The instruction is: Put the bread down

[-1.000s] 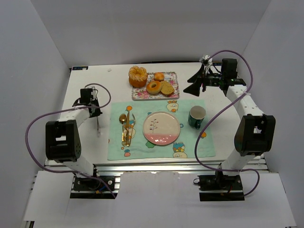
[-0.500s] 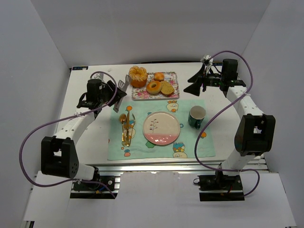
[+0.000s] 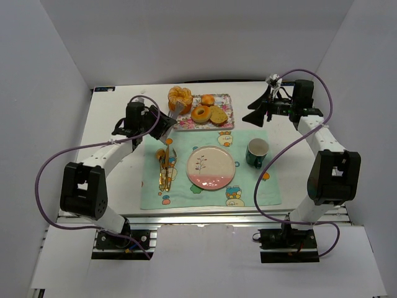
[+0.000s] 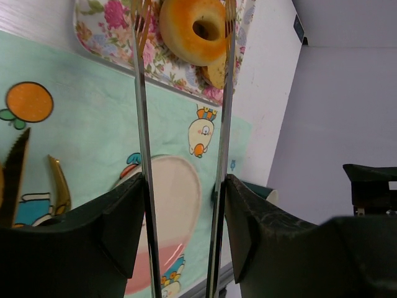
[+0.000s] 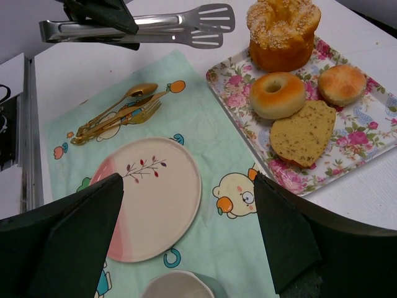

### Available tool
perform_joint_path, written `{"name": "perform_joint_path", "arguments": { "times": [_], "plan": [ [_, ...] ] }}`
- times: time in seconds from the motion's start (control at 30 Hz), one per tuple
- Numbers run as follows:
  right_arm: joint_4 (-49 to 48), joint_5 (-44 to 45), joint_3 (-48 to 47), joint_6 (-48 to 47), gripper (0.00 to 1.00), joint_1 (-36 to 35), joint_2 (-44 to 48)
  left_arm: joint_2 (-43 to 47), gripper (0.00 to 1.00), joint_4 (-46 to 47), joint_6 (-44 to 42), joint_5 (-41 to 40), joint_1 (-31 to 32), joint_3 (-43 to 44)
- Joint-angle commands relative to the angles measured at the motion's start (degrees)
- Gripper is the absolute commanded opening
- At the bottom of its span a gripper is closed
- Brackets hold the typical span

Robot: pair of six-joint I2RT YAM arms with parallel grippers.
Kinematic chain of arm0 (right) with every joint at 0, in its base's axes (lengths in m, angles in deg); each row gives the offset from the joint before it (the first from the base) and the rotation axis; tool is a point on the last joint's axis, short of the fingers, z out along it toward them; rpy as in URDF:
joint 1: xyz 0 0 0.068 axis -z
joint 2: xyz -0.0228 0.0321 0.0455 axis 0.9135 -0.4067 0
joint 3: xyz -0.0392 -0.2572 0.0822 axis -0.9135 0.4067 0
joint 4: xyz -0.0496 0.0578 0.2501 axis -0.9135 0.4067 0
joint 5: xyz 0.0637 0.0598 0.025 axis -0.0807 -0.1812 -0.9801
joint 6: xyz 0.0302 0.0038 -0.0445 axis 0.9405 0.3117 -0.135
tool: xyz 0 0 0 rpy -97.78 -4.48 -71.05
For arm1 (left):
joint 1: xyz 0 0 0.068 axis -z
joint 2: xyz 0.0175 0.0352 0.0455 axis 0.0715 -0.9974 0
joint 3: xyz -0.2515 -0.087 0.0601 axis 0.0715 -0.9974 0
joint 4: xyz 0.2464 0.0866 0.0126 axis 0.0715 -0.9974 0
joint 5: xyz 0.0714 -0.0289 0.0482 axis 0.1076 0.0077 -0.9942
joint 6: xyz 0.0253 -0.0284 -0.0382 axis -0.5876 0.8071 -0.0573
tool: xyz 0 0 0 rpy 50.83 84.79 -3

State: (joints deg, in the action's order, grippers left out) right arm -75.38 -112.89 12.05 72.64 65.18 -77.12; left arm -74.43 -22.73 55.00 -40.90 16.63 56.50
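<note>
The left arm [image 3: 105, 152] and right arm [image 3: 319, 133] have white links between boxy black joint housings. A purple cable [image 3: 255, 192] loops loosely along each. The bases [image 3: 115, 239] are black. The left end effector [image 4: 184, 205] and right end effector [image 5: 189, 186] have matte black, wedge-shaped fingers [image 5: 74, 236].

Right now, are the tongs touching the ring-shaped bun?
Apart. Right wrist view shows the tongs ending short of the ring-shaped bun, tray visible between them.

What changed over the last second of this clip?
The left gripper, holding the tongs, swung from the table's left side toward the floral tray, and the tongs opened, tips near its left corner. The right gripper, breads, plate and mug stayed put.
</note>
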Motion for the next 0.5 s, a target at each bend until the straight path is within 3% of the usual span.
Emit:
{"name": "perform_joint_path", "arguments": {
  "times": [0.0, 0.47],
  "plan": [
    [-3.54, -1.70, 0.80, 1.32, 0.89, 0.20, 2.71, -1.52, 0.62, 2.91, 6.02, -0.03, 1.96, 2.93],
    [-6.00, -2.14, 1.59, 2.64, 0.90, 2.75, 2.71, -10.32, 0.61, 0.62, 11.20, 1.46, 5.66, 9.09]
  ]
}}
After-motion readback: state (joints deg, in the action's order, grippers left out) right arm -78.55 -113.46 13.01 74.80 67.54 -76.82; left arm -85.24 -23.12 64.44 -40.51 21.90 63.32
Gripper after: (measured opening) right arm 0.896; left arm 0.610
